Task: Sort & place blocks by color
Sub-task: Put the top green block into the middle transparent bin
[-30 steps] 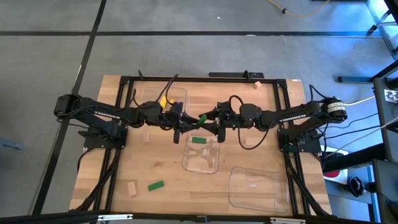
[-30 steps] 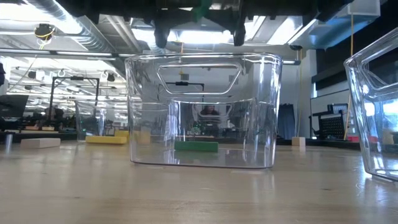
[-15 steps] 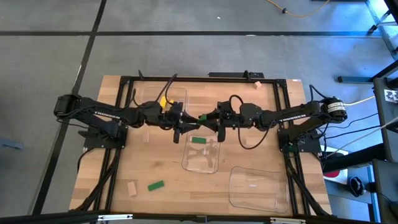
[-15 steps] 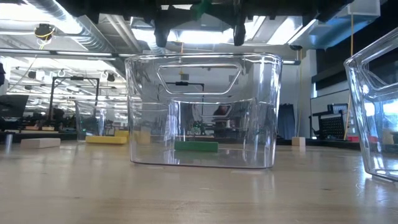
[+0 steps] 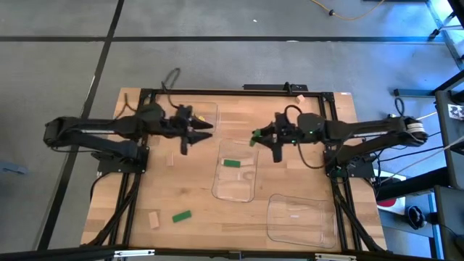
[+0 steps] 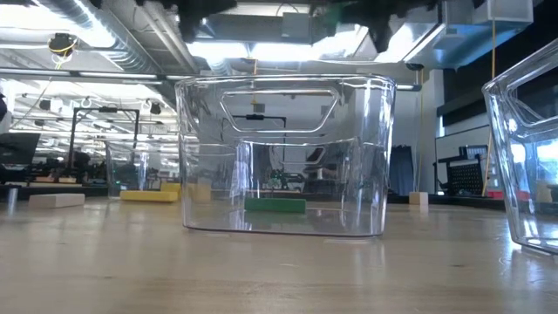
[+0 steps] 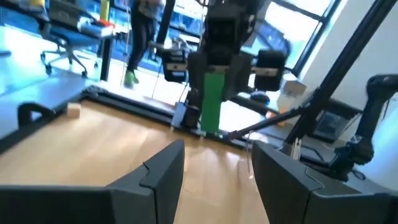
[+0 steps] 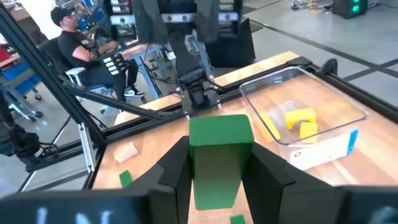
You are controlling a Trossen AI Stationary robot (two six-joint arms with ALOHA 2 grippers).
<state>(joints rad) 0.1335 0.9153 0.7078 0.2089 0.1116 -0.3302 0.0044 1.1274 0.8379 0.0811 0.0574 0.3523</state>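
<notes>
We count three clear plastic rectangular trays on the wooden table [image 5: 145, 188]: the far tray [image 5: 206, 110] near the far edge, the middle tray [image 5: 235, 177] at the table's centre, and the near tray [image 5: 296, 217] by the near right corner. Green oblong blocks number three: the held green block [image 8: 219, 155] pinched in the right hand [image 5: 255, 138], the green block in the middle tray [image 5: 231, 163], and the loose green block [image 5: 181, 215] near the near left corner. Three yellow blocks [image 8: 298, 120] lie in the far tray. Of pale tan wood blocks we make out two for certain: the tan block near the loose green one [image 5: 154, 220] and the tan block at the far edge [image 5: 299, 98]. We can read no writing. The left hand [image 5: 205, 129] hangs over the far tray's near edge, fingers spread and empty. Both arms reach level toward the table's middle, their hands well apart.
</notes>
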